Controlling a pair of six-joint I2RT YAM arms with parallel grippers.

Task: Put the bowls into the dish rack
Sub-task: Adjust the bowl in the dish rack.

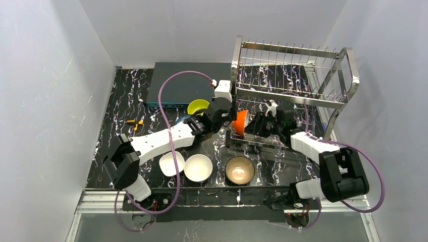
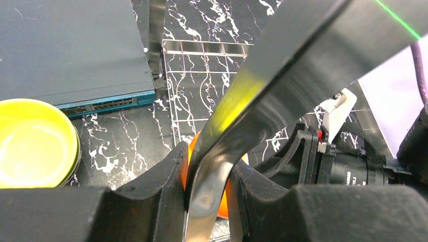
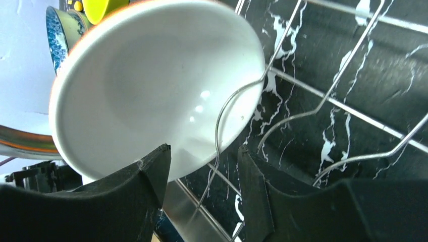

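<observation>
The steel dish rack (image 1: pixel 292 96) stands at the back right. An orange bowl (image 1: pixel 241 122) with a white inside stands on edge at the left end of its lower tier. My left gripper (image 1: pixel 233 120) is shut on a shiny rack tube (image 2: pixel 303 55), with this orange bowl behind it. My right gripper (image 1: pixel 254 125) is open inside the lower tier. It faces the bowl's white inside (image 3: pixel 151 85), with a wire prong (image 3: pixel 222 131) between its fingers. A yellow-green bowl (image 1: pixel 198 106) sits left of the rack.
Two white bowls (image 1: pixel 171 164) (image 1: pixel 198 167) and a tan-brown bowl (image 1: pixel 239 170) sit at the near edge. A flat dark grey-blue box (image 1: pixel 186 83) lies behind the yellow-green bowl (image 2: pixel 30 146). A blue patterned bowl (image 3: pixel 55 30) shows beyond the orange one. Orange-handled pliers (image 1: pixel 134 123) lie at left.
</observation>
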